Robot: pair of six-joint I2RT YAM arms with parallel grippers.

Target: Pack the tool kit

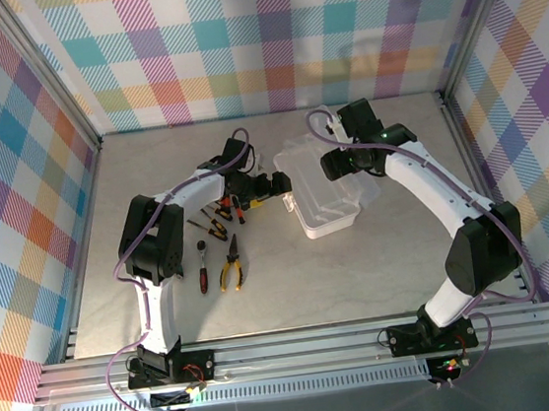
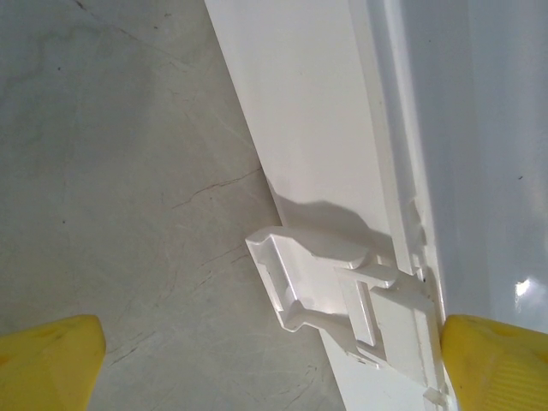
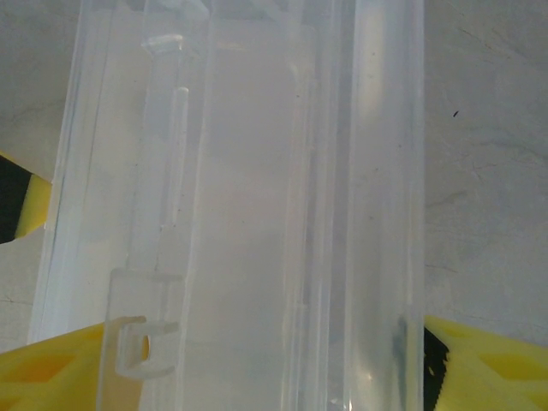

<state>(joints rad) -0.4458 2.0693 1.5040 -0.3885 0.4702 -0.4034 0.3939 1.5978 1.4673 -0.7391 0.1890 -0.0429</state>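
Case [image 1: 325, 200], one, translucent white, sits with two grippers at it: the left gripper [image 2: 272, 347] stands wide open at the case's left wall, one yellow finger [image 2: 492, 364] beside the latch [image 2: 300, 282], while the right gripper [image 3: 265, 342] straddles the case with fingers spread, grip impossible to tell. Left of the case lie one yellow-handled pliers [image 1: 230, 272], one red-and-black-handled tool [image 1: 203, 263], and a bunch of yellow, red and black tools [image 1: 219, 220] too tangled to count.

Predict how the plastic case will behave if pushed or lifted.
The case is probably light: thin translucent walls, seemingly nothing inside. Low and wide, it would likely slide on the smooth table rather than tip. Its unfastened latch may flap when lifted.
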